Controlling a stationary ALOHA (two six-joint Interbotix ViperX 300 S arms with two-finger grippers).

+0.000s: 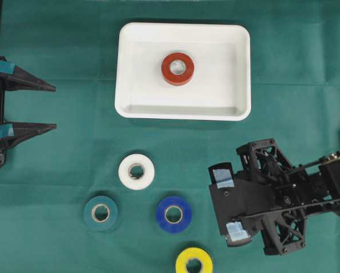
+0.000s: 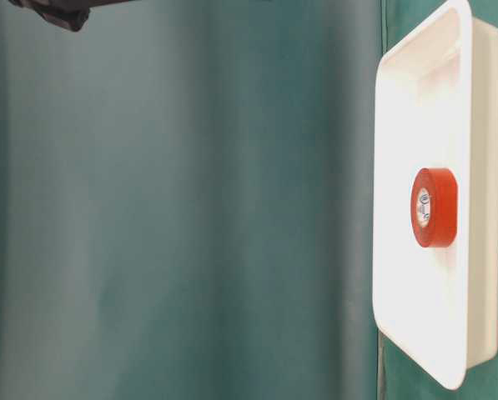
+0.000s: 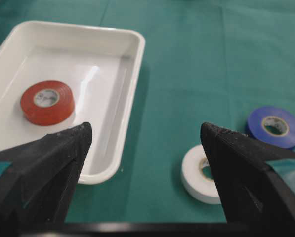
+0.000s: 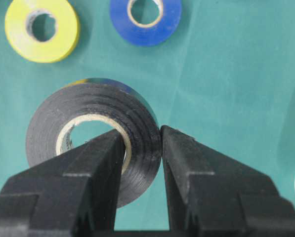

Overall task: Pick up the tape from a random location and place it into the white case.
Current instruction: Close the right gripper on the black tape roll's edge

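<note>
In the right wrist view my right gripper point(image 4: 142, 132) is shut on a black tape roll point(image 4: 88, 106): one finger sits in its core hole, the other against its outer wall. The roll looks raised off the cloth. From overhead the right gripper point(image 1: 226, 203) is at lower right and hides that roll. The white case point(image 1: 215, 85) lies at top centre with a red tape roll point(image 1: 177, 69) flat inside it. My left gripper point(image 1: 54, 107) stands open and empty at the left edge. In the left wrist view the left gripper point(image 3: 145, 128) faces the case point(image 3: 132, 74).
On the green cloth lie a white roll point(image 1: 136, 172), a green roll point(image 1: 100, 212), a blue roll point(image 1: 173, 214) and a yellow roll point(image 1: 194, 263) at the front edge. The blue roll point(image 4: 145, 17) and yellow roll point(image 4: 42, 29) lie just beyond the held roll.
</note>
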